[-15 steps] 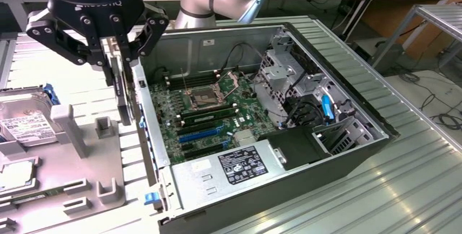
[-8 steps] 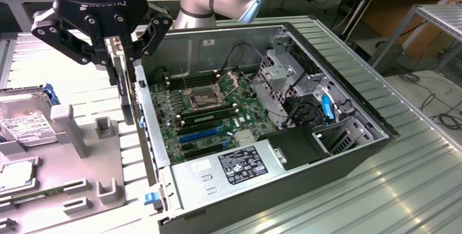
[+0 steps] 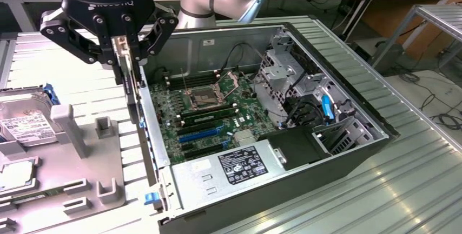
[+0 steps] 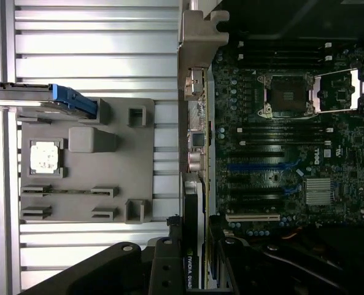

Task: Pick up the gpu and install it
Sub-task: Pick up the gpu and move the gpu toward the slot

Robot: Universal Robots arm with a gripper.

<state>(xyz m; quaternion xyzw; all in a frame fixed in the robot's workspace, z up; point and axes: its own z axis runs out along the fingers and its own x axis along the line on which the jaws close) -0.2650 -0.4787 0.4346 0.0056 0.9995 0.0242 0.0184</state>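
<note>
**Carrying the card edge-on over the case wall**

The black two-fingered end effector (image 3: pixel 124 50) is clenching the top edge of the gpu (image 3: pixel 137 115), a thin black-faced card on a green board. The card is hanging upright and edge-on at about ten o'clock in the exterior view. It is hovering along the side wall of the open black computer case (image 3: pixel 375 123), between the grey moulded parts tray (image 3: pixel 72 185) at eight o'clock and the green motherboard (image 3: pixel 216 112) at the centre. Whether its lower edge is clearing the wall, I cannot tell.

Doing this step well probably means holding the card plumb so it is not swinging in the grip. It also means lifting it clear of the wall before shifting towards three o'clock. In the wrist view the card's silver metal bracket (image 4: pixel 197 37) is pointing away from the end effector. Turning the long edge parallel to the blue expansion slots (image 4: pixel 261 167) should be sparing the connector any twisting
</note>
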